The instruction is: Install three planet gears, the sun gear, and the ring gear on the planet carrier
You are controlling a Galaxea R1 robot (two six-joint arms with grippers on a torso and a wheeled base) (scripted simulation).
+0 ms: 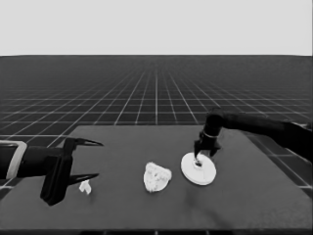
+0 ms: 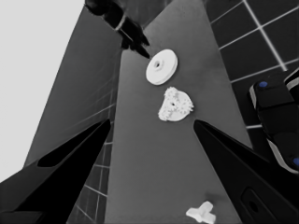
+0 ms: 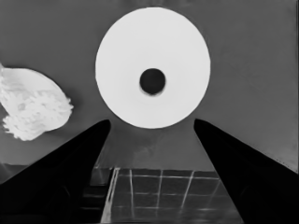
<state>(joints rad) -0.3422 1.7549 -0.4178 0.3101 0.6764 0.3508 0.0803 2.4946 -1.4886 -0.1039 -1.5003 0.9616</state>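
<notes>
A dark table (image 1: pixel 122 205) on gridded floor is shown; right of centre, the larger round part (image 1: pixel 198 169) is hovered over by the right gripper's (image 1: pixel 204 152) spread, empty fingers.

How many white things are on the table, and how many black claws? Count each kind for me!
Larger round part: 1
Smaller round part: 1
Thin white piece: 1
Gears: bunched on the smaller round part, too close together to count
Left end effector: 1
Right end effector: 1
Total: 5 counted, plus the gears
</notes>
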